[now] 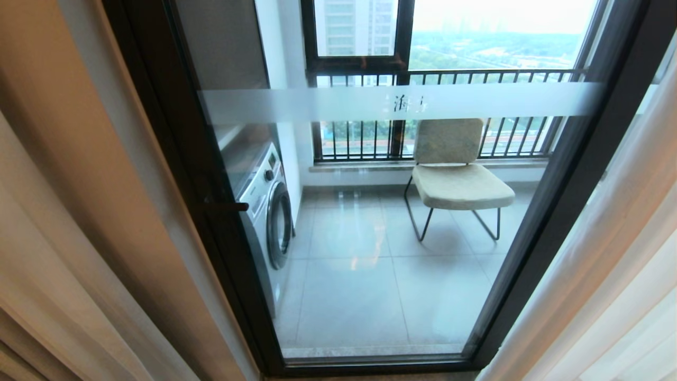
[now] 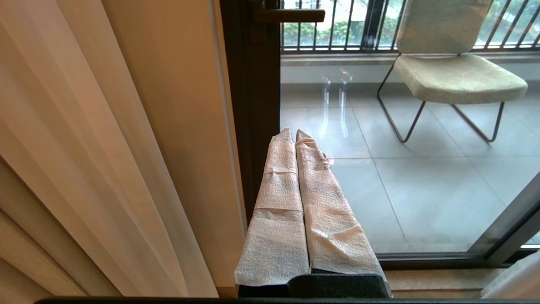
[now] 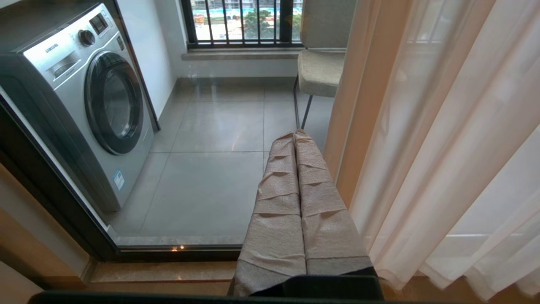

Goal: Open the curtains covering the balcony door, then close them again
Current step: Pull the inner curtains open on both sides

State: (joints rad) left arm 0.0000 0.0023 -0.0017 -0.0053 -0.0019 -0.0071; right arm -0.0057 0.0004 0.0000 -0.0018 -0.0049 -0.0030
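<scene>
Left hand (image 2: pixel 295 134) closed, empty; right hand (image 3: pixel 294 134) closed, empty.

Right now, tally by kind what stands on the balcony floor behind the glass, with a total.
Washing machine: 1
Chair: 1
Total: 2

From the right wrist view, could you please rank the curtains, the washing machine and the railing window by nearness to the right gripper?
Right gripper, shut:
1. The curtains, right beside the fingers.
2. The washing machine, across the glass on the opposite side.
3. The railing window, at the balcony's far end.
</scene>
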